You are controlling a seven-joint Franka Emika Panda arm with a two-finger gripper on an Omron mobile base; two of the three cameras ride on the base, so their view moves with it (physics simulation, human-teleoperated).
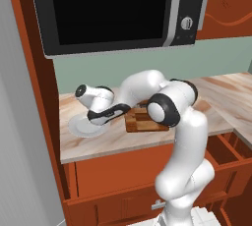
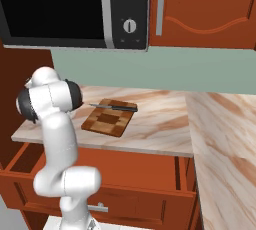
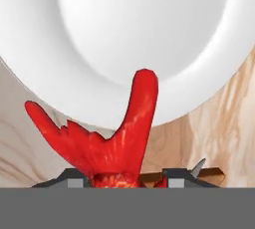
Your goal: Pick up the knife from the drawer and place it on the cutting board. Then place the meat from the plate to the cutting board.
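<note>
In the hand view the red-orange meat (image 3: 113,141) sits between my fingertips (image 3: 74,178), its forked tail pointing out over the rim of the white plate (image 3: 139,34). My gripper (image 3: 124,178) is shut on it. From the left base camera, the gripper (image 1: 94,118) hovers low over the plate (image 1: 81,127), just left of the checkered cutting board (image 1: 143,122). The knife (image 2: 116,106) lies across the far edge of the cutting board (image 2: 106,119). The drawer (image 2: 30,166) under the counter stands pulled out.
A microwave (image 1: 113,9) hangs above the counter, and a tall cabinet side (image 1: 29,97) stands just left of the plate. The marble counter (image 2: 165,119) runs on to the right and turns a corner. The open drawer (image 1: 229,154) juts out by the arm's base.
</note>
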